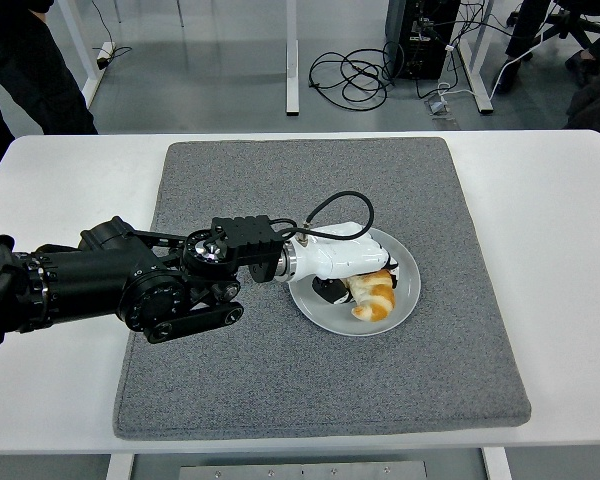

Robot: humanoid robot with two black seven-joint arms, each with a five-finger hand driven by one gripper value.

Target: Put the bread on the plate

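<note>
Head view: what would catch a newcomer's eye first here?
The big black left arm reaching across the grey mat, its white left hand over the pale plate at the mat's centre. Under that hand, a golden bread lies on the plate, fingers curled around it. Dark cables sprawl on the floor beyond the white table.

The desk (70,400) is showing plain white, and the mat (280,380) lying on it is showing a speckled mid-grey, like coarse felt. The plate (408,285) is looking pale grey-blue and glossy, while the croissant (373,297) is showing golden brown with paler cream bands across its ridges. The left arm (90,285) is showing matte black with small silver fittings, the left hand (345,262) is gleaming white with dark finger pads underneath, and a black cable (342,203) is looping above its wrist.
</note>
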